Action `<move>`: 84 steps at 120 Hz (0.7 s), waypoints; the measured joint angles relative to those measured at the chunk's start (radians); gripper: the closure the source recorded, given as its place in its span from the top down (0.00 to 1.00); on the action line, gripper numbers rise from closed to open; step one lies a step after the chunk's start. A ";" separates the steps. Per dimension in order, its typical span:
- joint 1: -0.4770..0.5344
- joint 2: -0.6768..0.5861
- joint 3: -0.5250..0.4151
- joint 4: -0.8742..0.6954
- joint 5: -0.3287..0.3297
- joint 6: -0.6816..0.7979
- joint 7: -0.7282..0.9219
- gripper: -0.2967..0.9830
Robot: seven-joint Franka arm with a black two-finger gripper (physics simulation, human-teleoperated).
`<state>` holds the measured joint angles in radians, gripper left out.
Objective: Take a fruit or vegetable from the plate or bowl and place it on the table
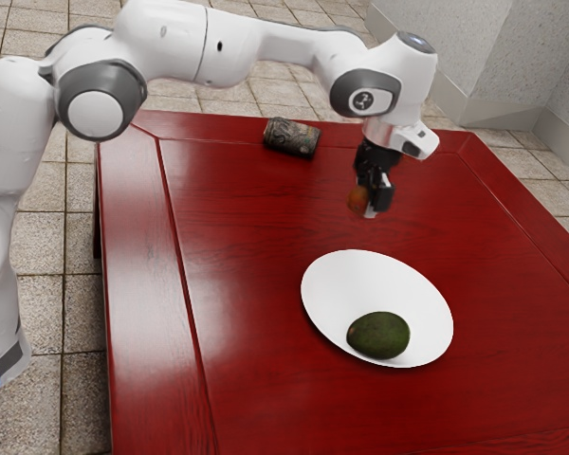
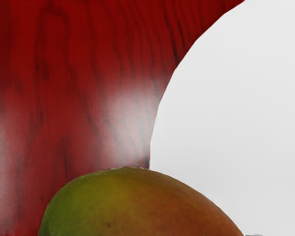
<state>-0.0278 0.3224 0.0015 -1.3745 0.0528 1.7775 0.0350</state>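
1. Holding: one tool [image 1: 372,199], clamped on one mango [image 1: 358,200], raised above the surface [image 1: 256,246] and clear of the bowl [image 1: 327,284].
2. Mango, long axis: in the wrist view, set across the bowl's rim line; green end against red wood outside the bowl, ruddy end against the bowl's white.
3. Ruling relation: wood beside the bowl lies toward the mango's green end. The coming move, as judged, goes that way, off the bowl's rim, then down; lowering straight risks catching the rim.
4. Avocado [image 1: 378,336], one, dark green: inside the bowl, near its wall.
5. Can [image 1: 291,137], one, on its side: well apart from the bowl, near the surface's edge.
6. Status: mango picked up, placing outstanding.
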 joint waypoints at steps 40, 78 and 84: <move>0.139 0.107 -0.008 0.105 0.001 -0.044 0.026 0.53; 0.162 0.111 -0.012 0.107 -0.005 -0.053 0.043 0.69; 0.162 0.110 -0.014 0.107 -0.005 -0.054 0.045 0.71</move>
<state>0.1338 0.4323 -0.0124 -1.2675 0.0482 1.7237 0.0798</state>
